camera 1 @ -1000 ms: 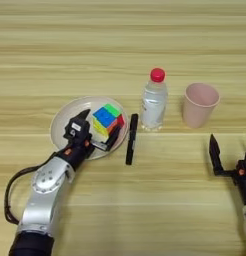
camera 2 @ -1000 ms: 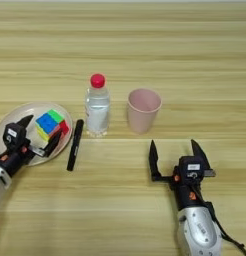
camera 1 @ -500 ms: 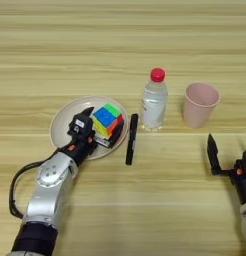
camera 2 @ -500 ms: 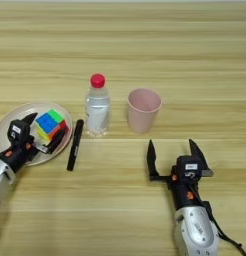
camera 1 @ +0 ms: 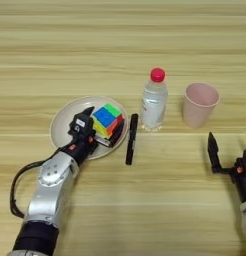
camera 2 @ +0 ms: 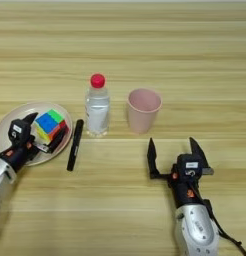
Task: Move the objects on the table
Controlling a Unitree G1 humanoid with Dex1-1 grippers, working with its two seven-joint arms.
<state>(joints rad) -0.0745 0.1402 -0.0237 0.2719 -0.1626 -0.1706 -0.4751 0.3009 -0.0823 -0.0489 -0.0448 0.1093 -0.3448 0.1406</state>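
Right hand [camera 2: 174, 150], near right on the worktop [camera 1: 123, 45], fingers spread; only the right eye view shows both. Left hand [camera 1: 97, 129] is open at the puzzle cube [camera 1: 108, 120] on the cream plate [camera 1: 62, 124]. Pen [camera 1: 131, 138], bottle [camera 1: 154, 100], pink cup [camera 1: 200, 104] stand farther right.

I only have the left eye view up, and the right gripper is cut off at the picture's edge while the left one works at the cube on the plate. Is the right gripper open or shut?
Observer: Open. The right eye view shows the whole right gripper, with both black fingers spread wide and nothing between them.
Operator: Where is it relative to the pink cup?
Observer: It is on the near side of the pink cup, slightly to its right and not touching it.
Operator: And the arm behind it?
Observer: The forearm runs down to the bottom edge, with a black cable at its right.
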